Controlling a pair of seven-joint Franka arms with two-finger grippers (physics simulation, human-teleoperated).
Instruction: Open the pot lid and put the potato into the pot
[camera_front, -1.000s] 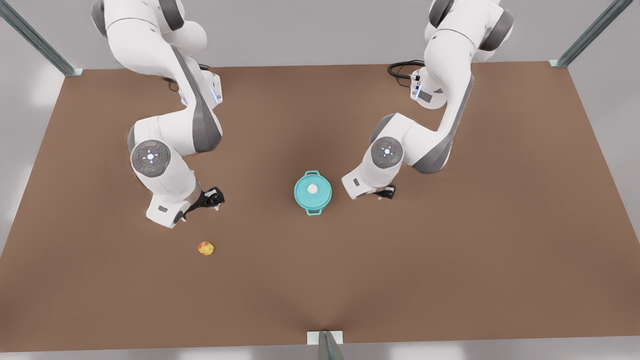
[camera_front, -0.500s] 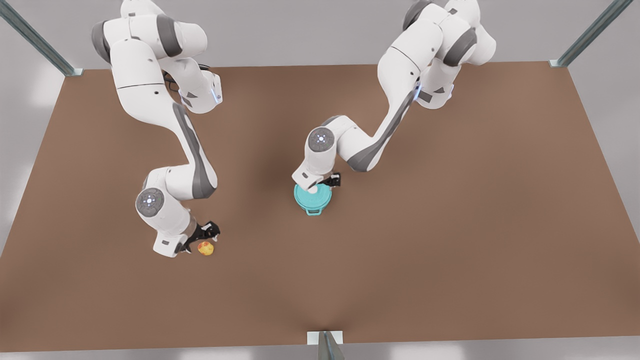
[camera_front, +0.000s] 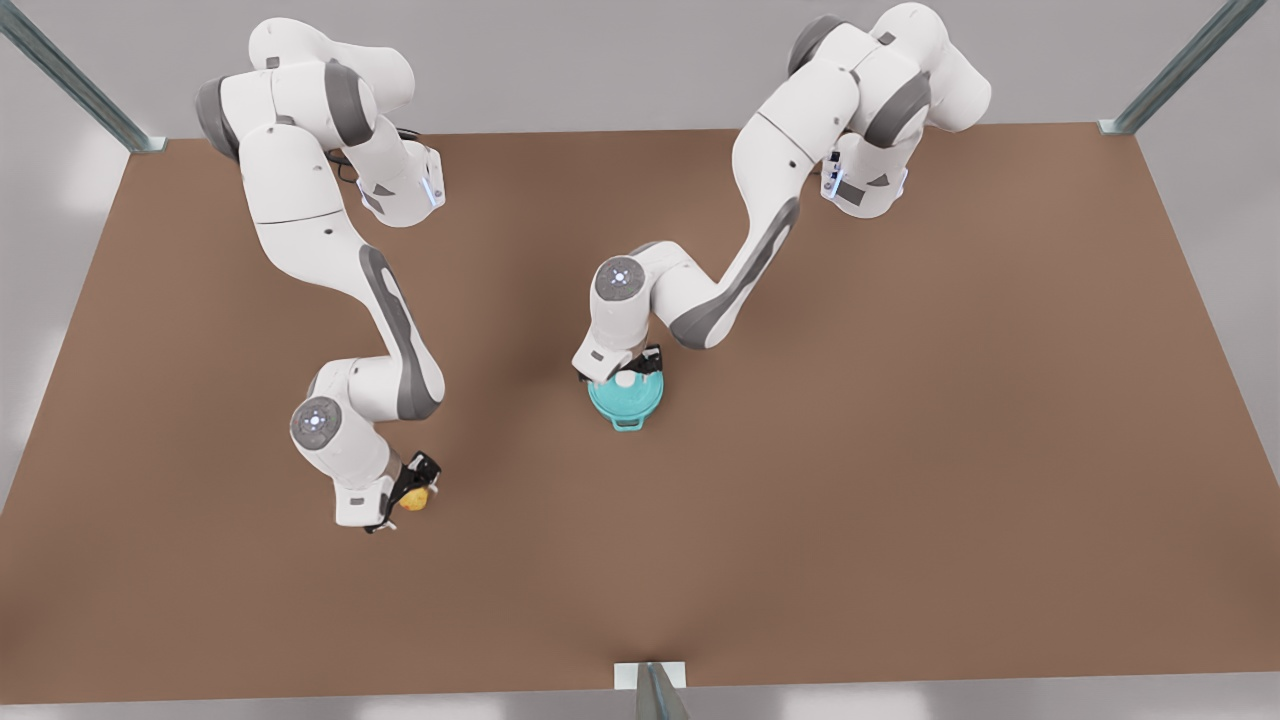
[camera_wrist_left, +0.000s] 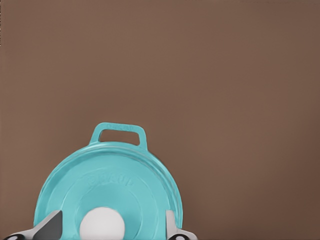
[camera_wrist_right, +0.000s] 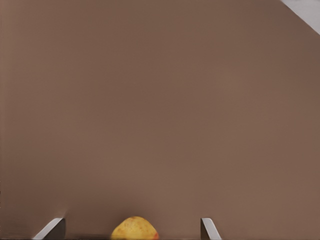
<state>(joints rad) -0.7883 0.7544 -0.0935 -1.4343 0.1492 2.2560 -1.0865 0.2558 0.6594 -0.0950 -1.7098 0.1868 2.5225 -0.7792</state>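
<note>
Left gripper (camera_front: 627, 379) spread wide straddling white knob of pot lid (camera_front: 632, 398) — lid on pot (camera_front: 627, 422). Right gripper (camera_front: 412, 497) wide, potato (camera_front: 417, 497) centred between fingers — bench-level.

You've got a flat brown matte tabletop (camera_front: 900, 450) as the landmark. Grey metal frame posts rise at its two far corners: one (camera_front: 70, 75) off the front view's left, one (camera_front: 1180, 70) off the right. A third metal post (camera_front: 655, 692) sits at its near edge, midway along. Pale grey floor (camera_front: 620, 60) surrounds it.
</note>
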